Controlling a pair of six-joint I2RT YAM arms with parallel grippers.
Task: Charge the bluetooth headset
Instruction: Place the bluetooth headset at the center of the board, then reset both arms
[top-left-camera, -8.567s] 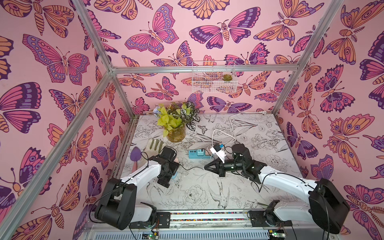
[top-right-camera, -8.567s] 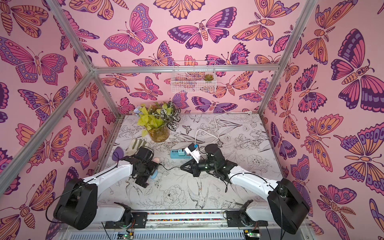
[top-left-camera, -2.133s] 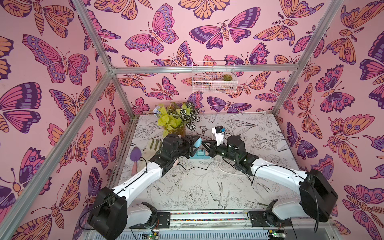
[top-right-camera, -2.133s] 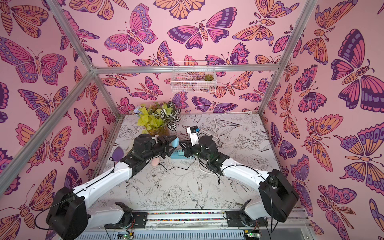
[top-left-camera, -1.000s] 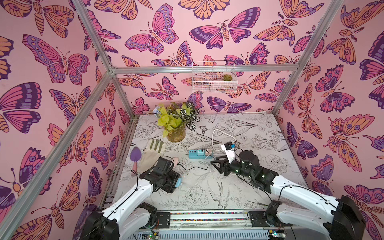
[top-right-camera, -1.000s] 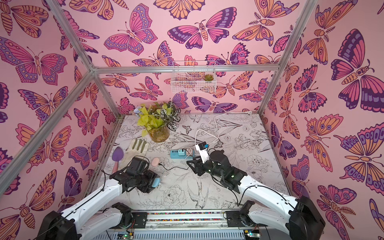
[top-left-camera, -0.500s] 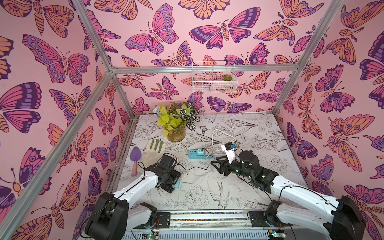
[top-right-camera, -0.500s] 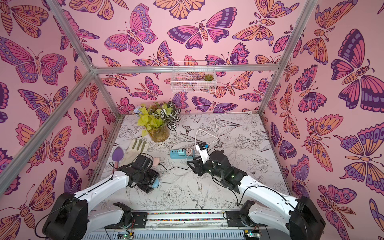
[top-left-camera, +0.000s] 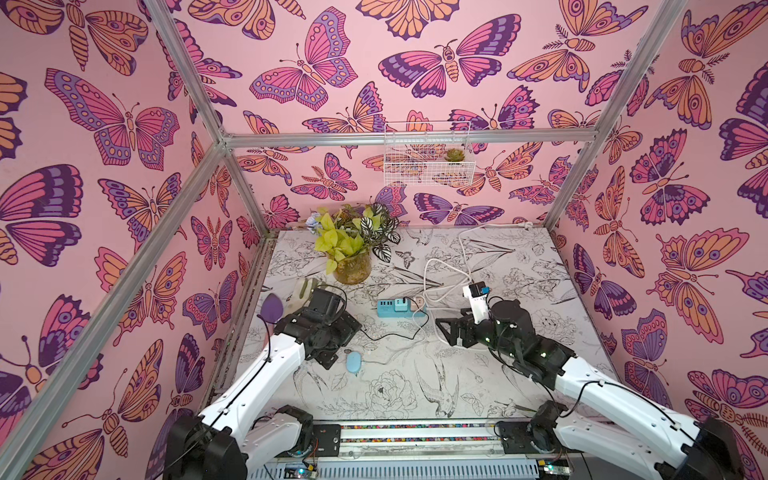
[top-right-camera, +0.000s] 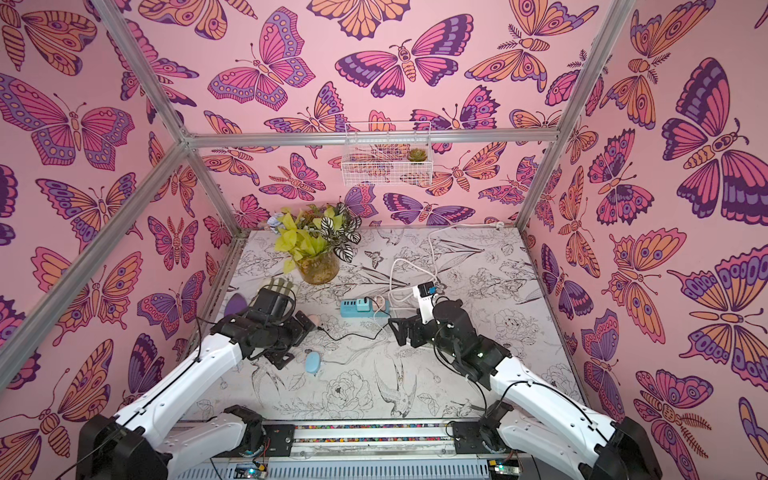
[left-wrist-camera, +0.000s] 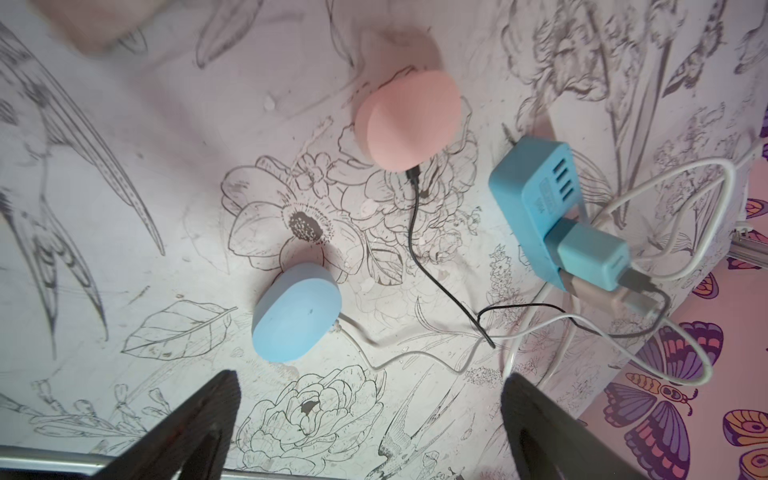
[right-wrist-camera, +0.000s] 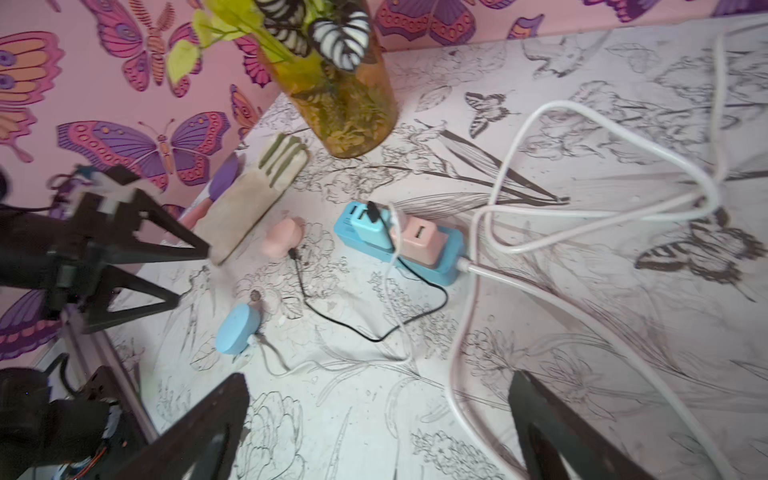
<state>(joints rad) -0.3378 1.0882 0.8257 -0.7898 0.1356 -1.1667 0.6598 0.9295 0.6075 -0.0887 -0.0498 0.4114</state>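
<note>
While the left claw (left-wrist-camera: 370, 376) gapes, the blue case (left-wrist-camera: 297, 311) lies cabled.

Both arms: white plastic links (top-left-camera: 266, 374), black joint housings (top-left-camera: 511, 328), thin black cables (top-left-camera: 598, 382) along shells. Black open-frame triangular fingers (left-wrist-camera: 195, 424). R wrist: white cam module (top-left-camera: 478, 297) w/ blue label. Green LEDs (top-left-camera: 486, 340) on R forearm.

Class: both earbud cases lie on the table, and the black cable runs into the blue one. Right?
No. The black cable runs into the pink case; the blue case takes the white cable, as the left wrist view shows. Both lie on the table.
</note>
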